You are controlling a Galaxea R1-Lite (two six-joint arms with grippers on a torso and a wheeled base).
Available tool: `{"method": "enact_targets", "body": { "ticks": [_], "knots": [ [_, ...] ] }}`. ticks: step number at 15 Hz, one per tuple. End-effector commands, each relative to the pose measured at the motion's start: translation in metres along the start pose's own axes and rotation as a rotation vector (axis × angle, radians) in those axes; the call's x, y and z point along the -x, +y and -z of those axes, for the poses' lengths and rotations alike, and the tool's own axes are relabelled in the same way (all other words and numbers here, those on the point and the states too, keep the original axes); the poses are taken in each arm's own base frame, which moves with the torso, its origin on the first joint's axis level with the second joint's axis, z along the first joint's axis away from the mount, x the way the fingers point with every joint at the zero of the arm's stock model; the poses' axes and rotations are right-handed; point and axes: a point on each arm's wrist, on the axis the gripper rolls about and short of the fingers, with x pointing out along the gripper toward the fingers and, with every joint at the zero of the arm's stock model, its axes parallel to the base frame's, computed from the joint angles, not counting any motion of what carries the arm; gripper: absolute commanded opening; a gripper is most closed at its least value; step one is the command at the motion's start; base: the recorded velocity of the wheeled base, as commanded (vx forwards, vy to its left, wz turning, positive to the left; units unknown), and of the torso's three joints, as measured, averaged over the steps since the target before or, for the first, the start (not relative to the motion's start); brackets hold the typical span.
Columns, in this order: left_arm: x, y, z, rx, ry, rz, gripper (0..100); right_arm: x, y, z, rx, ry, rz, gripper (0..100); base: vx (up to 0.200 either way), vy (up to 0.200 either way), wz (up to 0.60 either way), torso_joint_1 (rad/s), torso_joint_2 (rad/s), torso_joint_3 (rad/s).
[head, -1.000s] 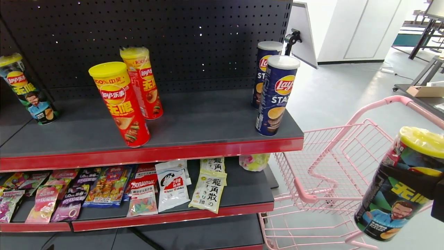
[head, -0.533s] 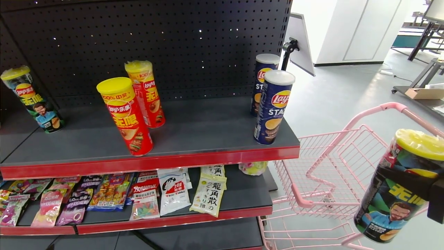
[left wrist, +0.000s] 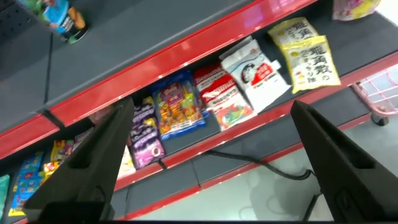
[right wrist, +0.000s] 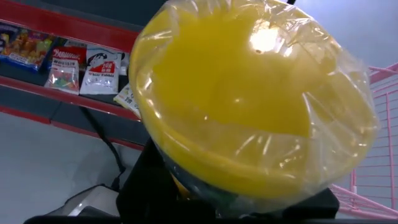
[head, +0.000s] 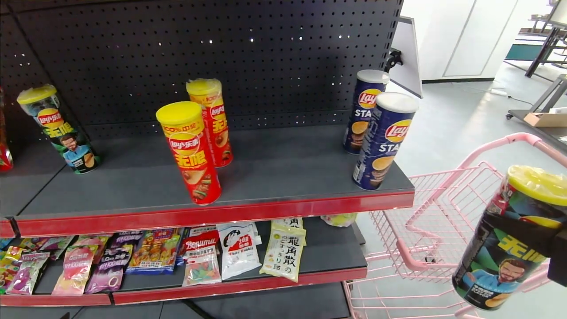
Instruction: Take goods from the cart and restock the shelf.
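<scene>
the right gripper point(head: 527, 230) is closed around the middle of a tall chip can point(head: 491, 270), holding it in the air over the pink wire cart point(head: 443, 212), off to the right of the shelf point(head: 274, 164). the can looks light and stiff, like a cardboard tube with a smooth, shiny skin, so it may slip, and a hard squeeze could dent it or crush the chips. the middle is a good place to hold it. its yellow lid point(right wrist: 249, 93) has crinkly clear wrap over it. it is tall and thin, so it may tip when set down. a matching can point(head: 60, 128) stands at the shelf's left end, with red cans point(head: 190, 153) and blue cans point(head: 383, 141) along it. the left gripper point(left wrist: 211, 168) is spread wide and holds nothing.
</scene>
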Motion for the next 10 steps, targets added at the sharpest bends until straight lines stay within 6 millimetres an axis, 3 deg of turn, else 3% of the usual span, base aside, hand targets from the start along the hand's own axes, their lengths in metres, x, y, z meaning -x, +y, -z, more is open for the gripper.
{"method": "enact_targets", "body": {
  "ticks": [1,7,10],
  "knots": [
    [0.0,0.0,0.0,0.0,0.0,-0.001,100,0.001,0.0,0.002,0.002,0.001,0.0,0,0.0,0.2,0.0,0.002,0.01,-0.002],
    [0.0,0.0,0.001,0.001,0.003,0.0,100,0.008,0.0,-0.001,0.001,-0.039,-0.022,0,0.0,0.2,0.0,0.001,0.0,-0.001],
    [-0.001,0.0,0.001,0.001,0.005,0.001,100,0.018,0.011,0.003,0.05,-0.088,-0.239,0,0.0,0.2,0.0,0.002,0.0,0.002]
  ]
}}
